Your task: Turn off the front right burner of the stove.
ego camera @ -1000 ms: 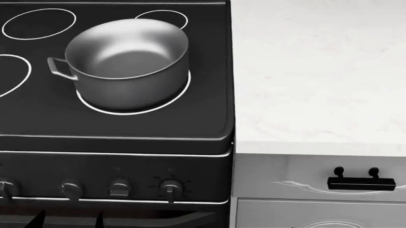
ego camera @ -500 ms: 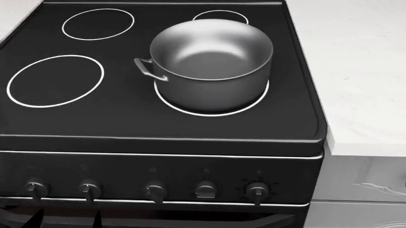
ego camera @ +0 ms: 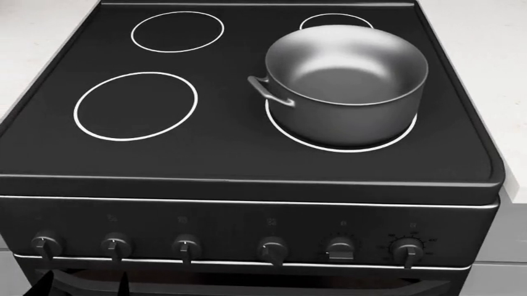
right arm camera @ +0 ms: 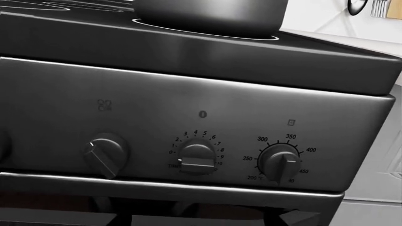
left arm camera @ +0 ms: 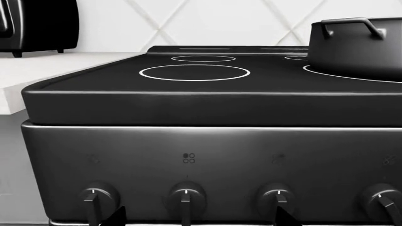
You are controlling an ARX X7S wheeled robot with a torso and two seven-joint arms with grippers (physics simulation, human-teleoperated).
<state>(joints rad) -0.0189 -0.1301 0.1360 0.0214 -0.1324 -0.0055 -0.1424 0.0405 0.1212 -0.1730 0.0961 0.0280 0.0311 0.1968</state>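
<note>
The black stove [ego camera: 206,166] fills the head view. A steel pot [ego camera: 350,80] stands on the front right burner [ego camera: 342,147], whose white ring shows around the pot's base. The ring also shows in the left wrist view [left arm camera: 351,77] and the right wrist view [right arm camera: 207,34]. Six knobs line the front panel [ego camera: 273,248]. My left gripper [ego camera: 82,287] is open and empty, low in front of the left knobs [left arm camera: 186,200]; its fingertips [left arm camera: 116,217] stand wide apart. My right gripper [right arm camera: 197,222] is open and empty, below a plain knob [right arm camera: 105,153], a numbered knob [right arm camera: 197,157] and a temperature knob [right arm camera: 283,162].
White counter lies on both sides of the stove [ego camera: 494,37]. A black appliance [left arm camera: 37,23] stands on the left counter. The oven-door handle [ego camera: 247,280] runs below the knobs. White cabinet front is right of the stove [right arm camera: 377,179].
The head view has swung left: the stove and pot have slid right in the picture, the white cabinet's handle has left view, and all six knobs now show.
</note>
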